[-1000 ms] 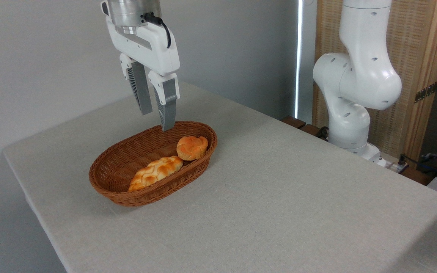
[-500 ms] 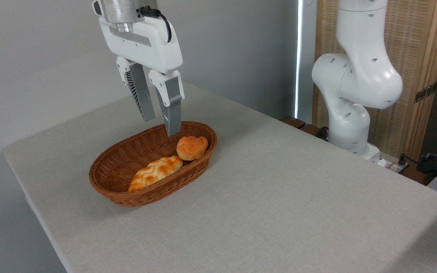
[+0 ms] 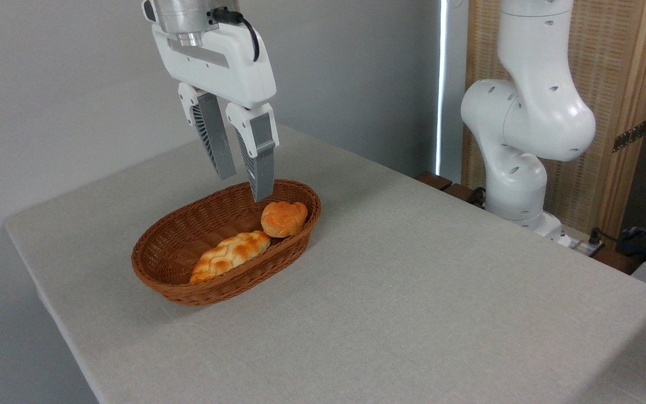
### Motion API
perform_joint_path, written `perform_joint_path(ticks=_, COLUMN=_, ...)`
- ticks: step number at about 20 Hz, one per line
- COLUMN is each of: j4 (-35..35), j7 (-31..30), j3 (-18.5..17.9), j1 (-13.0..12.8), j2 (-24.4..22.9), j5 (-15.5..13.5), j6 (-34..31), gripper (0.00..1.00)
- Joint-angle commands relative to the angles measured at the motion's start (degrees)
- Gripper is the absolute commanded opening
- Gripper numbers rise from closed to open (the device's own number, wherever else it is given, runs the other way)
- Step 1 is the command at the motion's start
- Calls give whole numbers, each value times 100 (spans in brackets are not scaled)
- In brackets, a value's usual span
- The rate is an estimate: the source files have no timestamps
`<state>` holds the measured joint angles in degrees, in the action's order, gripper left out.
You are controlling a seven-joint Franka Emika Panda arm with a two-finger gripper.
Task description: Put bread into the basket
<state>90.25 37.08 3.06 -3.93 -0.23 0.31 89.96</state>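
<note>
Bread (image 3: 284, 218) is seen inside the basket (image 3: 172, 283), at the 2 o'clock end, resting against the far-right rim. Braided loaf (image 3: 229, 254) lies just beside it, toward 7 o'clock along the basket floor. Gripper (image 3: 244, 188) is held above the basket's far rim, at roughly 11 o'clock from the bread, clear of it. Fingers (image 3: 262, 161) are parted with nothing between them; nothing is gripped.

Placement is judged done: bread is contained and released. Step in hand is judged to be the retreat. A straight vertical lift is advised, with jaws kept apart, so the wicker rim is not clipped by the lower fingertip and the basket is not dragged across the table (image 3: 424, 292). Sideways travel should be deferred until the rim is well cleared.
</note>
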Motion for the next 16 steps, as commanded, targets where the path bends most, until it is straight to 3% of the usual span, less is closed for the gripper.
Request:
perform_joint_path(ticks=1, j4=388, j7=167, j3=-51, j1=-20, j2=-320, j5=57, j6=-40, gripper=100)
perform_joint_path(ticks=12, j4=397, j7=291, j3=-104, j1=-20, j2=-338, j5=66, j6=-22, gripper=100)
perform_joint_path(ticks=16, j4=397, j7=370, j3=-288, j1=-64, j2=-338, j5=66, j6=-22, gripper=100)
